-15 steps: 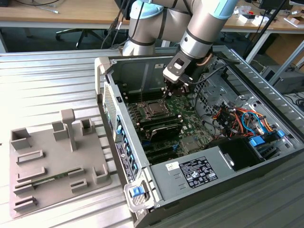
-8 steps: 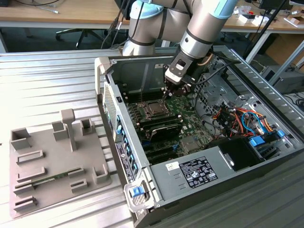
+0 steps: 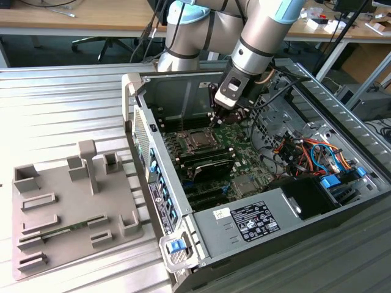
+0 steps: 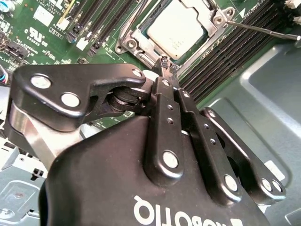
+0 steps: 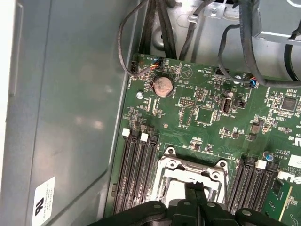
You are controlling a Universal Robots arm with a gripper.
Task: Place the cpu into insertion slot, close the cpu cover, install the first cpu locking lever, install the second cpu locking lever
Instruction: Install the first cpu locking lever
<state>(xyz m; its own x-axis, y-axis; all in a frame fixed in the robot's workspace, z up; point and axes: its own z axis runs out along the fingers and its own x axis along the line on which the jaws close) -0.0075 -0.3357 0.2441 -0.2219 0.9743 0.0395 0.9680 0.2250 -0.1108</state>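
**Claw closed at the socket's edge, cpu seated under its cover**

The arm reaches down into an open computer case (image 3: 177, 91) that lies on its side on a ribbed metal bench (image 3: 61, 104); the claw (image 3: 215, 121) hangs just above the motherboard (image 3: 244, 155), close beside the processor socket.

In the second wrist view the claw (image 4: 164, 62) has its two black fingers (image 4: 160, 122) drawn together, tips meeting with no gap to speak of and nothing visible between them; the tips sit right at one corner of the socket, though whether they touch it I cannot tell.

The cpu (image 4: 175, 27) lies flat in the socket, its dull silver top facing up; the cpu cover (image 5: 188, 165) is down around it, so the chip shows through the frame's square window.

A thin wire lever (image 4: 263, 29) runs out from one corner of the socket and stands across the neighbouring memory slots (image 4: 225, 52); rows of such slots flank the socket on both sides.

In the first wrist view a coin cell (image 5: 163, 86) sits on the green board beyond the socket, and dark cables (image 5: 155, 28) trail down from the case wall.

On the exterior view's left a grey fixture tray (image 3: 67, 207) with upright blocks rests on the bench beside the case; on the exterior view's right, orange and blue cables (image 3: 317, 152) bunch inside the case.
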